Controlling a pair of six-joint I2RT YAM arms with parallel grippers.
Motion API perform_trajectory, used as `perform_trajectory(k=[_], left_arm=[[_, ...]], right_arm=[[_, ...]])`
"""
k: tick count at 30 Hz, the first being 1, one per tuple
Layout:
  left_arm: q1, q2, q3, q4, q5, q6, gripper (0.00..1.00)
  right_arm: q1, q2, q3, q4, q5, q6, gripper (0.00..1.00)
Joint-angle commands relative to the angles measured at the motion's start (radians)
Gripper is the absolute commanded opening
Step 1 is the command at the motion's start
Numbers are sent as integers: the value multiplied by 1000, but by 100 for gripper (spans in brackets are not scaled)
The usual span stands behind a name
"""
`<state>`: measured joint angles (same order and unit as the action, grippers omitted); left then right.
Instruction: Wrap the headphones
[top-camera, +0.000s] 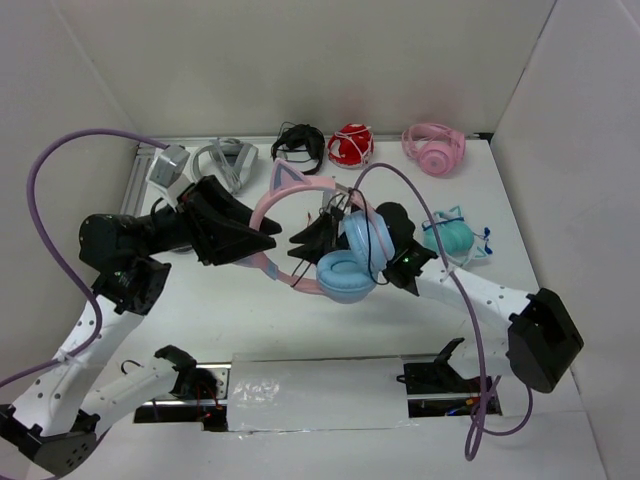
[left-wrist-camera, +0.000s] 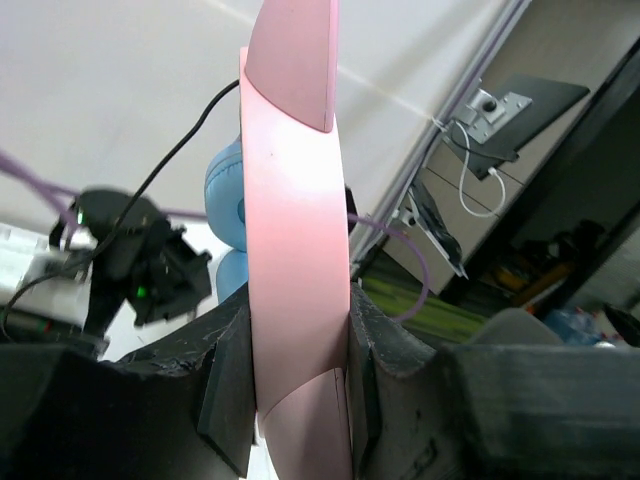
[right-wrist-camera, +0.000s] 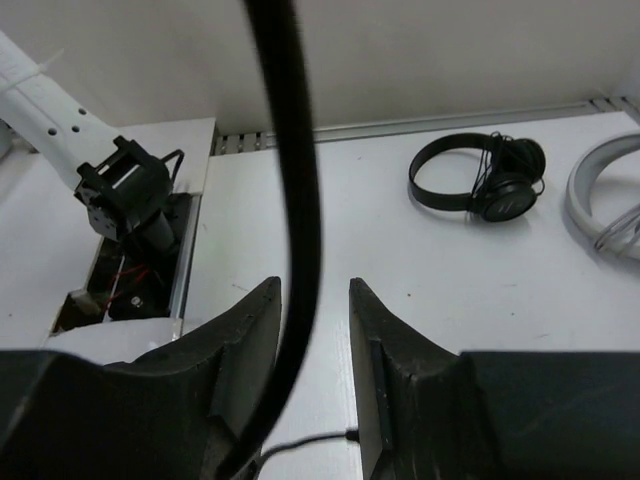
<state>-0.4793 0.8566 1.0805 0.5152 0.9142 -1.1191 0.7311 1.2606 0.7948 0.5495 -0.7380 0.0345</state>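
Above white table (top-camera: 525, 190): left gripper (left-wrist-camera: 298, 400) tight on headphones (top-camera: 345, 275) headband (left-wrist-camera: 295, 230); right gripper (right-wrist-camera: 315, 300) narrowly apart, seemingly loose, around cable (right-wrist-camera: 295, 150).

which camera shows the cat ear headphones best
Top external: the whole headphones show, with pink headband, a cat ear and both blue cups. Left wrist gives mainly the headband edge-on, clamped in the left gripper. Right wrist gives only the black cable between the fingers of the right gripper.

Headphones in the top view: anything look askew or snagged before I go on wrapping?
Nothing looks damaged. The headphones are held up tilted, pink headband clamped in the left pincer. One oddity: the black cable runs unpinched between the open fingers of the right pincer, so it may slip out.
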Motion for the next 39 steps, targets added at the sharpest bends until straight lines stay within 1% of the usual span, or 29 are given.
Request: perform_trajectory(k=[1,3,5,6,8,9,10,11,12,13,14,15,17,18,21,24,27,29,30,31,32,33,34,35,36,37,38,39], left_arm=[[-1,-18,91,31,-106,30,0],[-2,-13,85,67,-103,21,0],[-1,-13,85,71,-110,16,0],[-1,-11,93,60,-113,19,0],[-2,-14,90,66,-127,27,0],[-1,-14,85,68,-136,30,0],[-1,-21,81,60,-146,36,0],[-1,-25,61,63,-176,41,0],[-1,-31,50,69,-198,45,0],[-1,-43,27,69,-256,47,0],[-1,-50,19,65,-256,51,0],[-1,-54,10,59,-331,56,0],[-2,-67,-17,54,-400,68,0],[-2,-71,-27,51,-482,73,0],[-2,-67,-80,78,-592,70,0],[-4,-59,-139,150,-661,80,0],[-2,-22,-119,109,-817,122,0],[-2,1,-123,114,-865,142,0],[-2,10,-135,135,-888,146,0],[-2,21,-178,185,-909,168,0],[-2,21,-179,203,-910,177,0],[-2,33,-188,206,-910,185,0],[-4,39,-189,201,-954,195,0],[-4,45,-185,188,-972,212,0],[-4,56,-179,155,-994,232,0],[-5,62,-176,146,-1012,254,0],[-4,67,-175,138,-1053,283,0],[-5,70,-180,119,-1069,300,0]], right_arm=[[8,48,9,101,-12,39,40],[10,97,50,75,-41,39,40],[13,141,75,75,-47,44,39],[14,152,75,85,-49,56,33],[16,177,78,98,-67,59,24],[21,183,78,96,-67,62,16],[24,187,78,93,-64,62,12],[28,192,73,90,-61,61,4],[36,189,66,95,-52,67,1],[40,180,41,113,-26,82,0],[47,175,29,124,-11,82,0],[53,171,12,139,9,112,0],[67,155,-41,183,38,148,0],[77,155,-57,199,81,192,0],[106,163,-117,248,146,277,0],[165,186,-131,215,184,301,0],[209,175,-184,211,248,343,0],[237,165,-189,208,285,383,0],[246,164,-174,185,325,396,0],[292,168,-140,73,374,389,0],[292,168,-140,72,374,389,0],[316,163,-109,28,414,383,0],[338,158,-100,-55,516,361,0],[388,149,-92,-95,584,358,0],[410,135,-91,-129,654,363,0],[427,125,-88,-198,763,378,0],[447,114,-83,-236,810,392,0],[447,100,-68,-331,845,407,0]])
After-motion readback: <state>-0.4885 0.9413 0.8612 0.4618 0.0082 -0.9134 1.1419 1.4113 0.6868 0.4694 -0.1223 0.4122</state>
